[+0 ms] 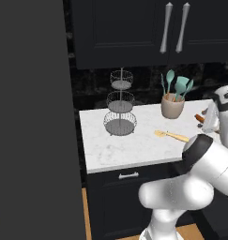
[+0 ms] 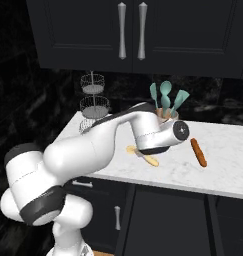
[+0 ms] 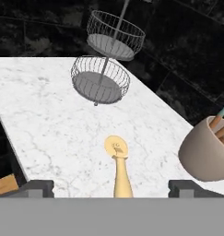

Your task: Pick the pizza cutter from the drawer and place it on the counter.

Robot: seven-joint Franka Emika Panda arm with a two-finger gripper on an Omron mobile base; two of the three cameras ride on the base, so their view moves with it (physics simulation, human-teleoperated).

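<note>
The golden-yellow pizza cutter point(image 3: 117, 159) lies flat on the white marble counter point(image 3: 35, 115), disc wheel away from the hand and tan handle toward it. It shows as well in the left base view point(image 1: 171, 135) and the right base view point(image 2: 143, 155). My gripper point(image 3: 115, 188) hovers over the handle end, open, its two dark fingertips point(image 3: 39, 186) spread wide on either side and not touching the cutter. A navy drawer front point(image 1: 128, 176) with a silver handle sits shut under the counter edge.
A three-tier wire basket stand point(image 1: 120, 101) stands at the back left of the counter. A beige crock of teal utensils point(image 1: 172, 107) sits at the back right, near the hand point(image 3: 205, 150). A reddish-brown sausage point(image 2: 198, 152) lies to the right. Dark upper cabinets hang overhead.
</note>
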